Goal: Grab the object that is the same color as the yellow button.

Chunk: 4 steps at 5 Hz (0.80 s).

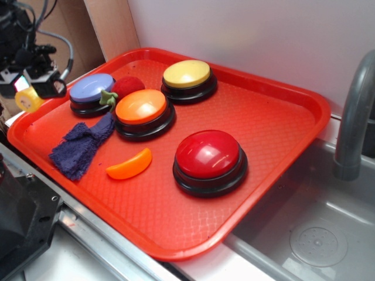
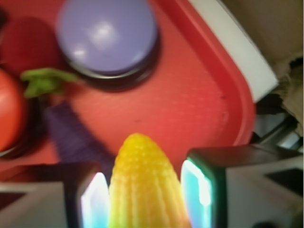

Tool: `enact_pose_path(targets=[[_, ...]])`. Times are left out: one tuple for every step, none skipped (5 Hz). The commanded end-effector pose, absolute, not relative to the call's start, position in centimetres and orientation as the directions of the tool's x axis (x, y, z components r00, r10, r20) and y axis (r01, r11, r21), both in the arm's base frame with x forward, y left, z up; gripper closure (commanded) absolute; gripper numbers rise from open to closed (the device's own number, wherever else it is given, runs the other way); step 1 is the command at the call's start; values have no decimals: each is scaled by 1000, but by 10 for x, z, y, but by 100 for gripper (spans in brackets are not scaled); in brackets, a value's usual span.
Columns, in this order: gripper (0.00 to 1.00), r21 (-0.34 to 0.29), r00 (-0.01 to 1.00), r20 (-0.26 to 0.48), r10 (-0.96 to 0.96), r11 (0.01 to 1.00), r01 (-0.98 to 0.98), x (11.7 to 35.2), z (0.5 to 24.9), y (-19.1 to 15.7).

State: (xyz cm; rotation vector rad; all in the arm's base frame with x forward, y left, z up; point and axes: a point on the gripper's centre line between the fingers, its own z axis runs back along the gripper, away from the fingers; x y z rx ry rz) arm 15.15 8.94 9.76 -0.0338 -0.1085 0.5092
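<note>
The gripper (image 2: 146,197) has its fingers (image 2: 94,202) pinching the yellow corn piece (image 2: 145,183) above the red tray's (image 1: 281,117) left edge, its long axis running between them, tapered tip pointing toward the purple button (image 2: 108,35).

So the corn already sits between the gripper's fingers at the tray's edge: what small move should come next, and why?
Probably a short straight lift. In the wrist view the gripper is closed on the yellow corn, one finger on each side. In the exterior view it appears to hang over the red tray's left rim, near the purple button. Rising would confirm the hold.
</note>
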Motion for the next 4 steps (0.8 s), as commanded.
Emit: enact_pose_path(targets=[[100,-76,941,150,303,953,-294,167,151,34],[100,-102,965,159,207,976,-192,167,157,6],[100,-105,972,167,167,983,-151,165,154,-9],[100,-119,971,154,185,979,-168,164,147,-5]])
